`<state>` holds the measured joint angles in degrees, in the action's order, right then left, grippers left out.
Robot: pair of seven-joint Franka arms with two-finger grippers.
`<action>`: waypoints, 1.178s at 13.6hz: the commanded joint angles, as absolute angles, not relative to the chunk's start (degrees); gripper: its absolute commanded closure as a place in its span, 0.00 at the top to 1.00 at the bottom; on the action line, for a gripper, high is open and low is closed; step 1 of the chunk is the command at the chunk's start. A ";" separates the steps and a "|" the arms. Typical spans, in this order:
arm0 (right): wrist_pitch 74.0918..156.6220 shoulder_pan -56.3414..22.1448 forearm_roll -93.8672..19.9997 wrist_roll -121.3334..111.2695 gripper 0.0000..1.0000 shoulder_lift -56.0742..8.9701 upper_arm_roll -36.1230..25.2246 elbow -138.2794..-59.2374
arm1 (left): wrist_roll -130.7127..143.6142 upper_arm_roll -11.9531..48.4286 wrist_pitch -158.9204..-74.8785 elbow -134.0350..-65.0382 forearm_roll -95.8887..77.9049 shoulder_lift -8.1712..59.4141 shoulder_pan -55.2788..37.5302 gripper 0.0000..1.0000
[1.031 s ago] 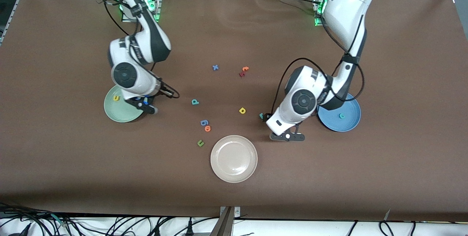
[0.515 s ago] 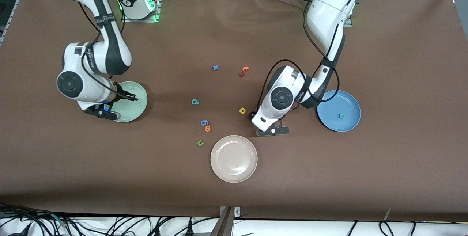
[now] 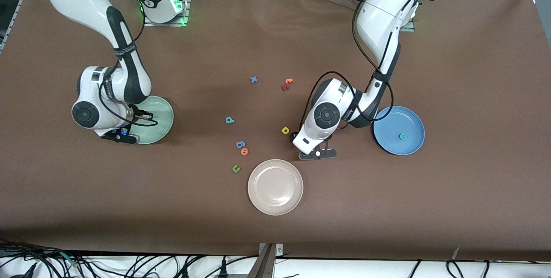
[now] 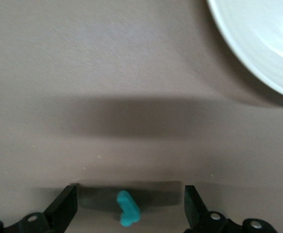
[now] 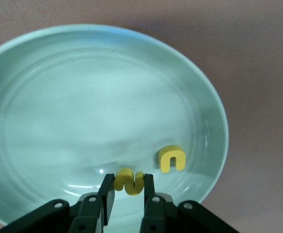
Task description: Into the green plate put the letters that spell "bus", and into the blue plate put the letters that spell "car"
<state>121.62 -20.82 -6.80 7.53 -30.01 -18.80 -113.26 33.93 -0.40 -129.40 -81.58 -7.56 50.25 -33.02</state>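
My right gripper [image 5: 128,186] is shut on the yellow s [image 5: 125,177], low over the inside of the green plate [image 3: 162,116]. The yellow u [image 5: 171,158] lies in that plate beside it. My left gripper [image 4: 130,200] stands open, low over the table, with the teal r [image 4: 128,211] lying between its fingers; the left hand hides that letter in the front view. The teal c [image 3: 402,136] lies in the blue plate [image 3: 389,125]. The yellow a [image 3: 285,130] and the teal b [image 3: 229,120] lie on the table between the plates.
A cream-white plate [image 3: 275,181] sits nearer the front camera, close to the left hand. A blue g [image 3: 240,144], an orange o [image 3: 244,151] and a dark green u [image 3: 236,168] lie beside it. A blue x [image 3: 253,79] and an orange t [image 3: 288,81] lie farther off.
The right hand has swung across the green plate toward the right arm's end of the table. The left hand has moved away from the blue plate and now stands over the teal r.
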 commanded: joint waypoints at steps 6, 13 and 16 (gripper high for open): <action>120.68 -21.44 -9.66 9.21 0.99 -27.52 -18.55 -113.29 | 34.19 -1.49 -127.18 -80.42 -7.39 50.27 -34.46 0.63; 124.61 -22.67 -10.11 36.95 0.99 -25.22 -6.79 -112.24 | 34.01 -1.49 -126.56 -81.21 -5.19 50.27 -34.80 0.37; 129.36 -22.76 -10.02 49.53 0.99 -25.93 -3.00 -112.24 | 34.01 -1.49 -125.86 -81.21 -5.19 50.19 -34.80 0.29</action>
<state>127.12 -23.08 -9.48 43.45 -25.80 -4.40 -112.16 34.48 -1.16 -127.09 -81.13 -6.53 49.76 -34.33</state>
